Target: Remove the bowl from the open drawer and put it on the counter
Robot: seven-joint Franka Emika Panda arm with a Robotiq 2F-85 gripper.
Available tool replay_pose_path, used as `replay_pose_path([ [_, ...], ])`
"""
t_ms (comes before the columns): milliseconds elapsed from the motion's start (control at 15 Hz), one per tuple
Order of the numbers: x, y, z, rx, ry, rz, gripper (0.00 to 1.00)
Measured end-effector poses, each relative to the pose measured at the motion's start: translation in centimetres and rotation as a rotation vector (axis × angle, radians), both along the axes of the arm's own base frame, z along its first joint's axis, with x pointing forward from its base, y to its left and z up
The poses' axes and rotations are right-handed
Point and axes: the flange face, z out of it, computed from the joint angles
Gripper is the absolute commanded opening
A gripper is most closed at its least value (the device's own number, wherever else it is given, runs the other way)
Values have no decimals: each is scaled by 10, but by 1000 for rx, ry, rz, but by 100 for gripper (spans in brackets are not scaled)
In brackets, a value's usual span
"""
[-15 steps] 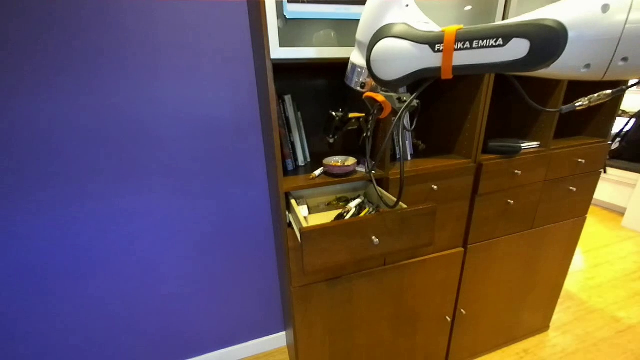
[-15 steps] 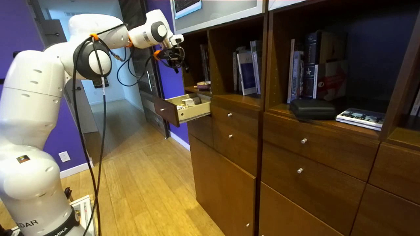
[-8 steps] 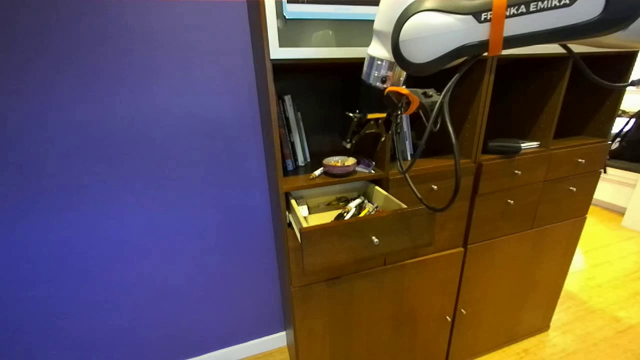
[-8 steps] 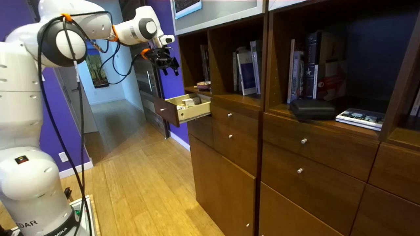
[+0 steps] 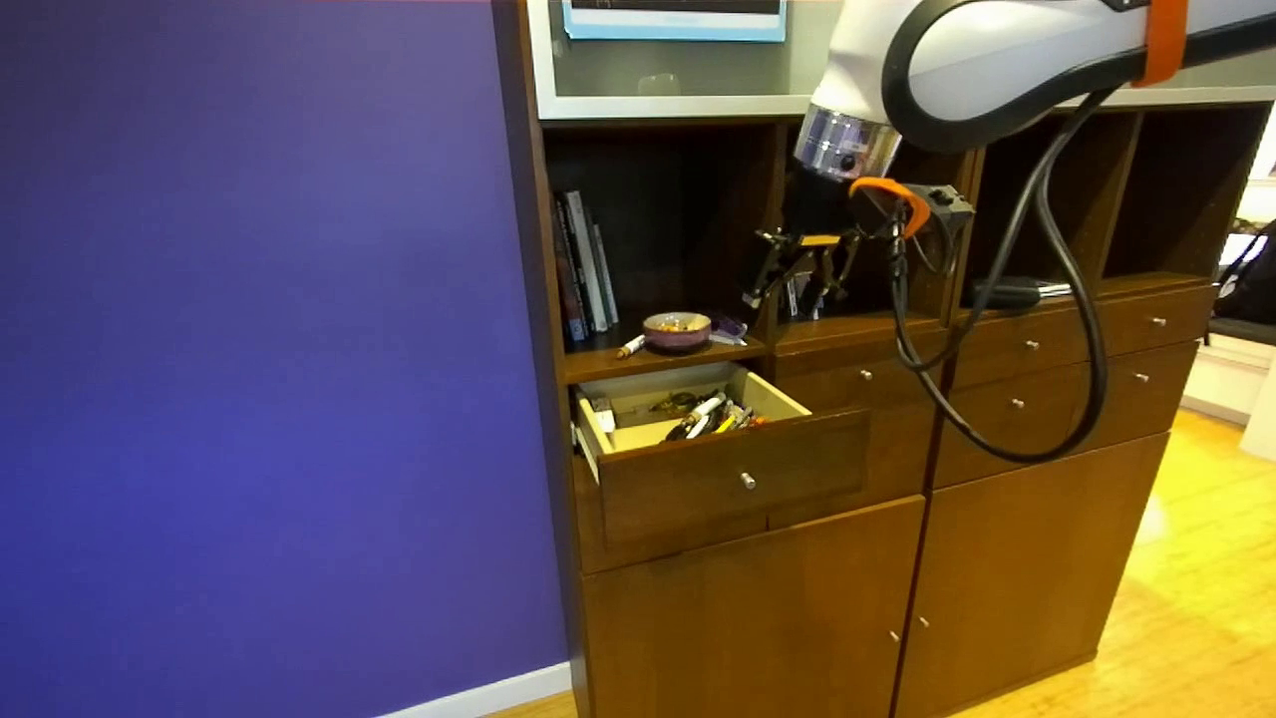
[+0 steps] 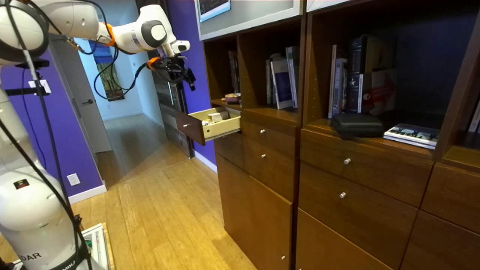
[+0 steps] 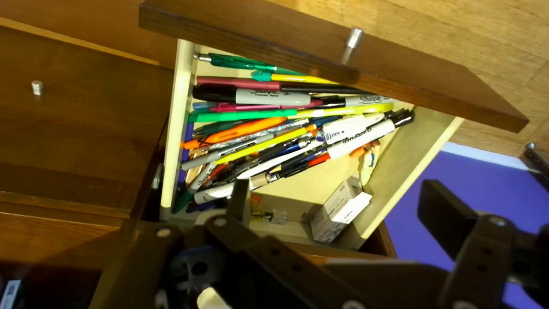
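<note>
Arm (image 5: 1007, 65): just the one, white with black trim, a loop of dark cable (image 5: 1097, 359) dangling off it.
Tool (image 5: 783, 302): one, two fingers (image 7: 239, 201) spread well apart, so yeah, it's let go, just hanging in midair.
Drawer (image 5: 688, 499): one pulled open, one pale knob (image 5: 748, 481) on the front.
Pens and markers (image 7: 274, 98): loads of them, all in the drawer, easily over a dozen in the wrist view; they overlap too much for a proper tally.
Box (image 7: 336, 210): at least one, small and pale, toward the back of the drawer.
Desk (image 5: 608, 365): one dark ledge right above the open drawer.
Bowl (image 5: 677, 333): one, sitting upright on the desk, so out of the drawer, well apart from the tool. Some orange-yellow bits inside, can't tell what. Shows up in both exterior views.
White stick (image 5: 631, 346): one, marker-looking, lying just beside the bowl.
Purple thing (image 5: 730, 327): one, near the bowl's other side, too small to make out.
Books (image 5: 588, 261): at least three, standing in a slightly leaning row off to one side of the bowl; the gloom hides the exact number.
</note>
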Motion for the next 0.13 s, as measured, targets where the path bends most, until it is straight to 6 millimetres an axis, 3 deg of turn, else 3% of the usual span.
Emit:
replay_pose_path([
  [133, -8, -13, 1, 45, -75, 19, 100],
])
